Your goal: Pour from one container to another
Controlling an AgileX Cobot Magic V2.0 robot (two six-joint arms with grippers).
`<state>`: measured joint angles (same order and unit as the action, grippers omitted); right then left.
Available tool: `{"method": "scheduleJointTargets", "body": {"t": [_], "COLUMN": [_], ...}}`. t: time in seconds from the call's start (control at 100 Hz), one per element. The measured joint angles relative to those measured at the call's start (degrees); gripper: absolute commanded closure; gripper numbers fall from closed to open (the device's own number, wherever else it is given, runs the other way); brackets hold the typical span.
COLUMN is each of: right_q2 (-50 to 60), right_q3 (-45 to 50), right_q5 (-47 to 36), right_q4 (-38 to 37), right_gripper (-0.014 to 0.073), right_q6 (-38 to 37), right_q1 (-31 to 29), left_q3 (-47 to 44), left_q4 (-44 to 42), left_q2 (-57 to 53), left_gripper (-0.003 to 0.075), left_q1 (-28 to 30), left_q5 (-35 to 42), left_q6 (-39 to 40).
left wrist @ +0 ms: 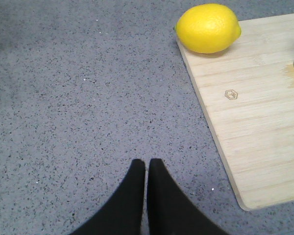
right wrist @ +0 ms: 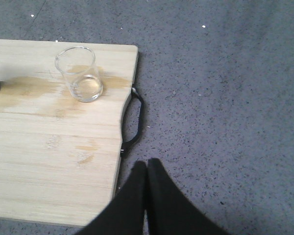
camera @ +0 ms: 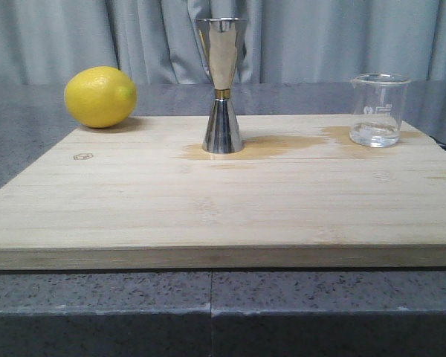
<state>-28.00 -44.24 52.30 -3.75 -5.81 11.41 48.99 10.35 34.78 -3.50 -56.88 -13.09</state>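
The small clear glass beaker (camera: 379, 110) stands upright at the back right of the wooden board (camera: 208, 208), with a little clear liquid in its bottom; it also shows in the right wrist view as the beaker (right wrist: 80, 74). The tall steel jigger (camera: 222, 85) with a gold waist band stands upright at the board's back middle, on a damp stain. My left gripper (left wrist: 146, 163) is shut and empty over the grey counter, left of the board. My right gripper (right wrist: 147, 163) is shut and empty, just off the board's right edge. Neither gripper shows in the front view.
A yellow lemon (camera: 100, 97) rests at the board's back left corner, seen too as the lemon (left wrist: 208, 28). The board has a black handle (right wrist: 133, 121) on its right side. Grey speckled countertop (left wrist: 78, 98) surrounds the board; a curtain hangs behind.
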Motion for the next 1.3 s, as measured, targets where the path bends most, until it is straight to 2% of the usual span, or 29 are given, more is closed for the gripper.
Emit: {"method": "scheduleJointTargets", "body": {"t": [0.2, 0.49, 0.68, 0.81, 1.03, 1.3], "right_q2": [0.0, 0.0, 0.0, 0.0, 0.0, 0.0], "right_q3": [0.2, 0.4, 0.4, 0.4, 0.4, 0.4], "right_q5": [0.0, 0.0, 0.0, 0.0, -0.1, -0.1], "right_q4": [0.0, 0.0, 0.0, 0.0, 0.0, 0.0], "right_gripper": [0.0638, 0.0638, 0.0638, 0.0638, 0.0638, 0.0638], "right_q6": [-0.2, -0.2, -0.2, -0.2, -0.2, -0.2], "right_q1": [0.0, 0.0, 0.0, 0.0, 0.0, 0.0], "left_q3": [-10.2, -36.5, -47.3, -49.2, -49.2, -49.2], "left_q4": [-1.0, -1.4, -1.4, -2.6, -11.4, -11.7], "left_q2": [-7.7, -25.5, -33.6, -35.1, -35.1, -35.1], "left_gripper": [0.0739, 0.0739, 0.0739, 0.0739, 0.0739, 0.0739], "left_q1": [0.0, 0.0, 0.0, 0.0, 0.0, 0.0], "left_q5": [11.1, 36.4, 45.4, 47.9, 49.5, 49.5], "left_q6": [0.1, 0.1, 0.1, 0.9, 11.4, 13.1]}}
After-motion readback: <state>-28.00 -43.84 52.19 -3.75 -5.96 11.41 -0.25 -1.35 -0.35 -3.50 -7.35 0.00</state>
